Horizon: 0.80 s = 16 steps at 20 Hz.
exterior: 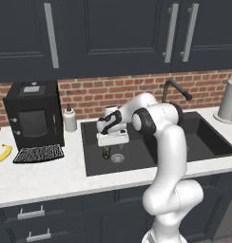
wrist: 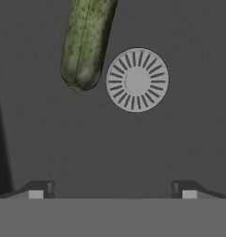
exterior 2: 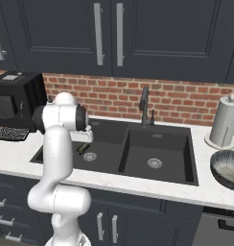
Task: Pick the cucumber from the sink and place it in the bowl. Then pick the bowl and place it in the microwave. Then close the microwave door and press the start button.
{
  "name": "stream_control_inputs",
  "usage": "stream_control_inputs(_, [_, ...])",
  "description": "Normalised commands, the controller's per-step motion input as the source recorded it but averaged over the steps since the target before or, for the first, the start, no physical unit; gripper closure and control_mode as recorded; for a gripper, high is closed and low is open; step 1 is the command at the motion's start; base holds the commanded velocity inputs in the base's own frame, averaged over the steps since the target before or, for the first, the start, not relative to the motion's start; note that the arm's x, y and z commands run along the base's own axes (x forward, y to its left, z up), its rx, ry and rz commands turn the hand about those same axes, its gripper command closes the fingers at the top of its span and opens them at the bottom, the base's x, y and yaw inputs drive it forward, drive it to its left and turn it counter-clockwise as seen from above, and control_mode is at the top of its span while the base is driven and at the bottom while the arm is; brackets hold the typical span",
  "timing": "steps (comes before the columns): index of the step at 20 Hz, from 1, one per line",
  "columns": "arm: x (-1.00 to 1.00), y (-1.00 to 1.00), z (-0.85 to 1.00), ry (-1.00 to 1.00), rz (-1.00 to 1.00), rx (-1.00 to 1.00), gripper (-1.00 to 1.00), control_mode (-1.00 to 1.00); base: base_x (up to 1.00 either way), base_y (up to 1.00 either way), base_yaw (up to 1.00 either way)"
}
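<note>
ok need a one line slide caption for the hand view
Open gripper above the sink floor, with the cucumber lying beside the round silver drain, not yet grasped.

Glossy white rounded arm, dark joints

Cucumber is lying in the sink, upper left of the hand view, just beside the drain. Microwave is sitting at left of the left base view on the surface, banana at far left edge. Bowl is sitting at right edge of the right base view, paper towel roll behind it.
</note>
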Motion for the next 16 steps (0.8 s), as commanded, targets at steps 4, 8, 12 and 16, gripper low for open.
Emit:
stream_control_inputs(4, [0.26,0.02,-0.23,0.0,0.0,0.01,-1.0,-1.0,0.0,0.0,0.0])
stream_control_inputs(8, [0.22,0.0,-0.28,0.0,0.0,0.02,-1.0,-1.0,0.0,0.0,0.0])
stream_control_inputs(12, [0.2,0.0,-0.34,0.0,0.0,0.04,-1.0,-1.0,0.0,0.0,0.0])
stream_control_inputs(16, [0.3,0.0,-0.31,0.0,0.0,0.04,-1.0,-1.0,0.0,0.0,0.0])
